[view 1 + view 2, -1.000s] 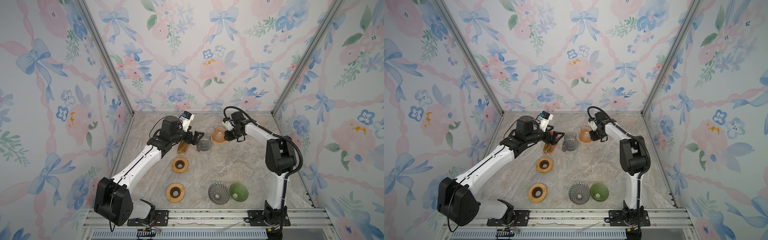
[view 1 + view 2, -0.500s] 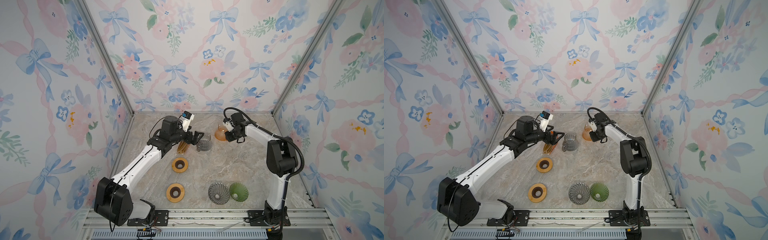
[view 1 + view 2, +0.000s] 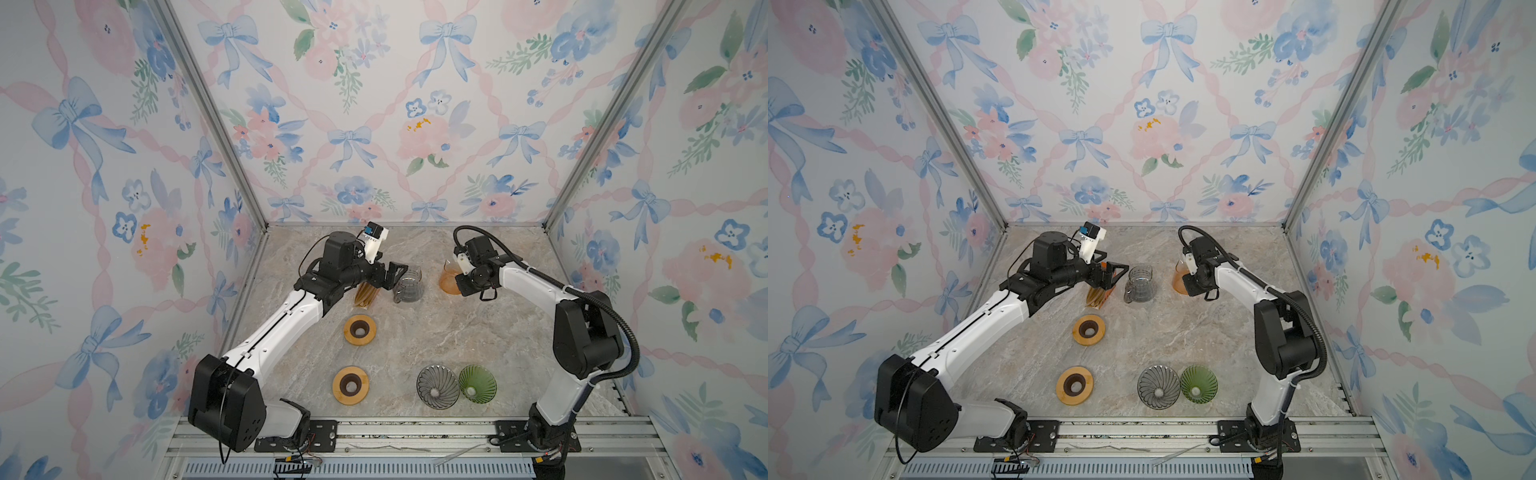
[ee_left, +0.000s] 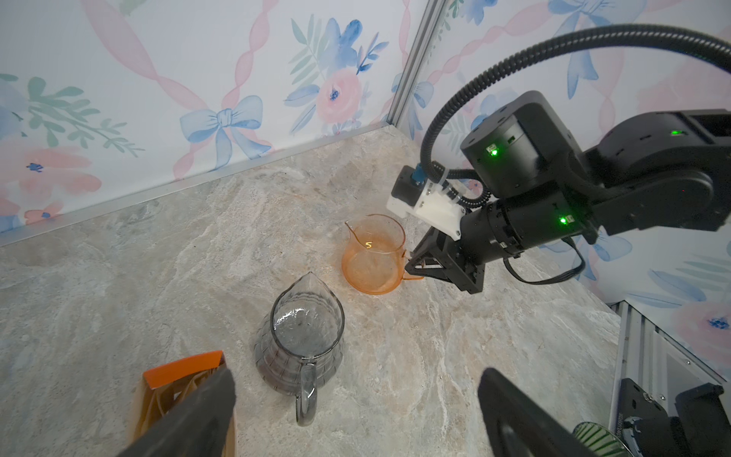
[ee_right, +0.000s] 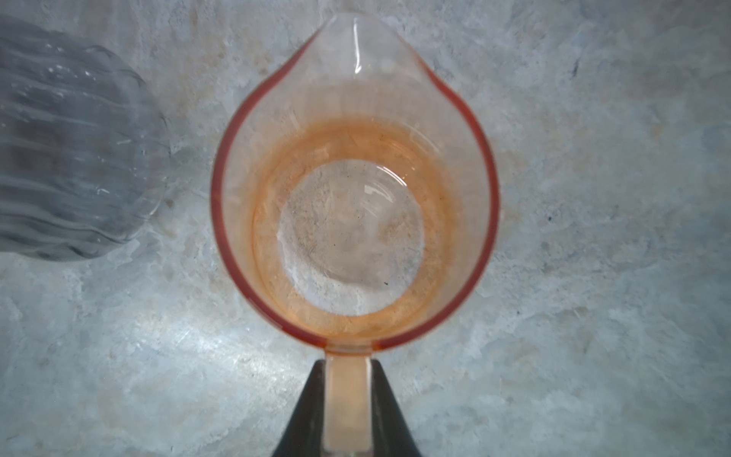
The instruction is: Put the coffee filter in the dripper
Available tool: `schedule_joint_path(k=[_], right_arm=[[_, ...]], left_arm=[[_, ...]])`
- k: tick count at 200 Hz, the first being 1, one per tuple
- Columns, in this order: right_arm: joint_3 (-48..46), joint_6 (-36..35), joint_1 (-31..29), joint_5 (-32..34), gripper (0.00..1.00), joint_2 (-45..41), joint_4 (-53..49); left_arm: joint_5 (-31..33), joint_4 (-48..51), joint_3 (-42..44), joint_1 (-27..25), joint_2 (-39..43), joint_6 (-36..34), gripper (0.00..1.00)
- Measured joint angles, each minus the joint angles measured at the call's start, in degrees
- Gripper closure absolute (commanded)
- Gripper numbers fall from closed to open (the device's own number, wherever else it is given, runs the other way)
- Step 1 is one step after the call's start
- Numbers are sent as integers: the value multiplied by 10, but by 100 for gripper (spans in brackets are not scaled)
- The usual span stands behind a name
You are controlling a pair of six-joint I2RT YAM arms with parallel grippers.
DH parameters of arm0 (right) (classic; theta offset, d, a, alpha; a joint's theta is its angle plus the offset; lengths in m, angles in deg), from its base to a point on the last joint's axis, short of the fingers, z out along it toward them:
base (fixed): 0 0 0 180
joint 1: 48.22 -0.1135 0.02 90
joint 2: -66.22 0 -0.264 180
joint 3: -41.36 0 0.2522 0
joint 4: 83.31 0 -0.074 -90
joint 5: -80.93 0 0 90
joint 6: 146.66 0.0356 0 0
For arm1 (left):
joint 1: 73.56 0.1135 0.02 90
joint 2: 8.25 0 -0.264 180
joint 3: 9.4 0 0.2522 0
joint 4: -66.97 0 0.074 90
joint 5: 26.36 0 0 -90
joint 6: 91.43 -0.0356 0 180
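Marble surface, floral walls; left pincer spread wide, holding nothing. The coffee filter pack lies just under one of its fingers, contact unclear, with the grey carafe just ahead of it. The right pincer is clamped on the handle of the orange carafe. The grey dripper and green dripper sit side by side, well apart from both pincers.

only candidate: a small bright mark shaped like a "5" on the wall of the orange carafe, left wrist view. can't tell if it's print or just a glint. no other legible text, labels or numbers.
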Motion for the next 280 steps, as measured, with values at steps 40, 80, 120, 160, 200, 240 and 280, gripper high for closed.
schedule_joint_path(k=[40,80,120,160,200,240,280], right_arm=[[-72,33,-40,30,83,-63,2],[-156,74,-77,62,83,-132,14],[-212,116,-105,83,83,-183,25],[-248,153,-112,90,83,-220,27],[-267,176,-122,98,83,-227,44],[-275,191,-127,99,82,-227,52],[-278,200,-127,98,82,-227,57]], left_arm=[[0,0,0,0,0,0,2],[8,0,0,0,4,0,2],[10,0,0,0,7,0,2],[11,0,0,0,7,0,2],[13,0,0,0,7,0,2],[13,0,0,0,7,0,2],[13,0,0,0,7,0,2]])
